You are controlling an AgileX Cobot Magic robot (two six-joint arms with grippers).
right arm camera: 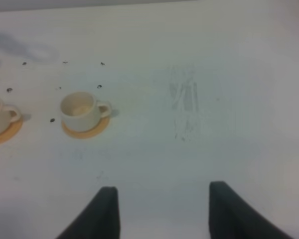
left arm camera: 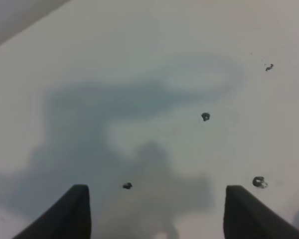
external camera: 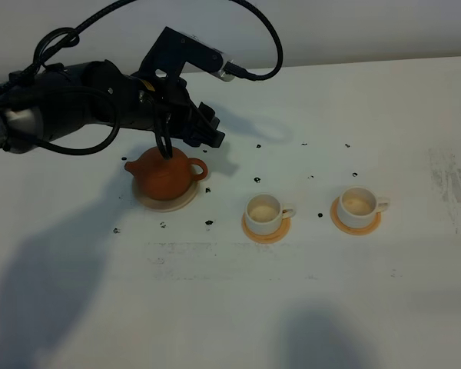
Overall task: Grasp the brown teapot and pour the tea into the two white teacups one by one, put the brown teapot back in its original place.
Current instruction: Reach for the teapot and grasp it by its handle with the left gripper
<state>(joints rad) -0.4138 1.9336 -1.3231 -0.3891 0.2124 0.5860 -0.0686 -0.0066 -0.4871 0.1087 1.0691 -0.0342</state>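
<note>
Under the brown teapot (external camera: 166, 175), the cream saucer (external camera: 171, 206) shows only its rim.

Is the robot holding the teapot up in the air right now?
No, the brown teapot sits down on its cream saucer, not lifted.

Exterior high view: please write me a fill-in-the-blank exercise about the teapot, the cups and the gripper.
There are ____ white teacups. Each stands on a coaster of ____ colour. The ____ gripper is close to the brown teapot.
Missing words: two; orange; left.
</note>
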